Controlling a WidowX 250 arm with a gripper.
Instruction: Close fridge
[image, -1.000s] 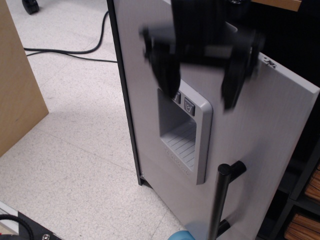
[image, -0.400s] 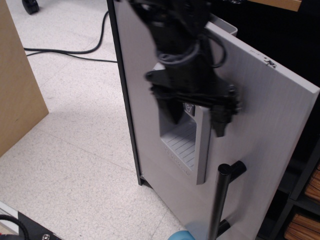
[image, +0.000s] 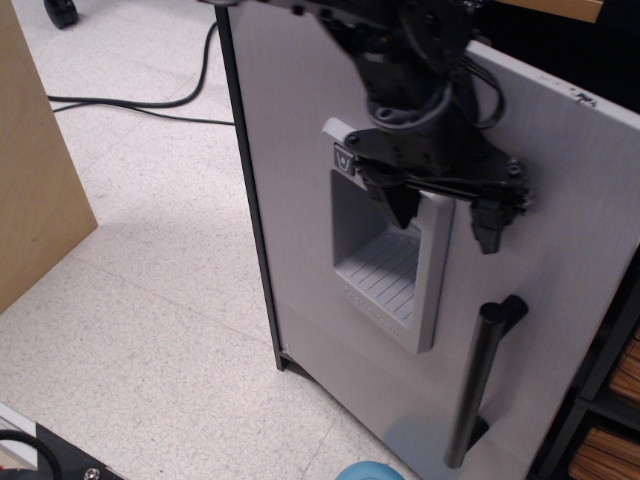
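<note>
Up close, black claw (image: 445, 215) meets smooth grey fridge (image: 300, 200).

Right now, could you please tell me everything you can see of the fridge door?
The fridge door is a light grey panel, matte, looking like brushed plastic or metal, with a dark edge on its left side. It bears a recessed dispenser panel with a ribbed tray and a small button, and an upright black bar handle near its right edge. It stands slanted across the view. The black tool hangs open in front of it; actual contact cannot be told.
</note>
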